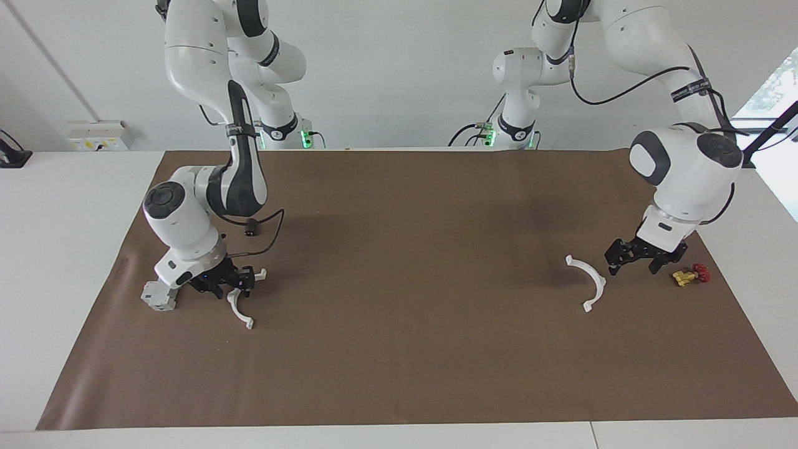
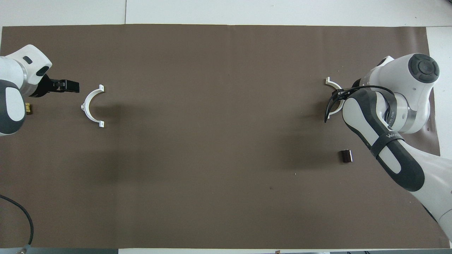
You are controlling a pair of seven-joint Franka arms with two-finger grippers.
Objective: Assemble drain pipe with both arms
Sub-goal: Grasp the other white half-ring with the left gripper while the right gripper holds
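The right gripper (image 1: 229, 284) is down on the mat (image 1: 405, 349) at the half-ring (image 1: 240, 308) lying just beside the grey block (image 1: 159, 297), its fingers straddling the arc; whether they pinch it cannot be told. The left gripper (image 1: 636, 262) hangs with fingers spread between the second half-ring (image 1: 592, 284) and the brass valve (image 1: 689, 275), touching neither. The two half-rings lie well apart, one toward each arm's end of the table.

a brown mat (image 1: 405, 349) is covering the white desk (image 1: 56, 262) while daylight is coming through a window (image 1: 776, 93) beside the plain white wall (image 1: 399, 68).
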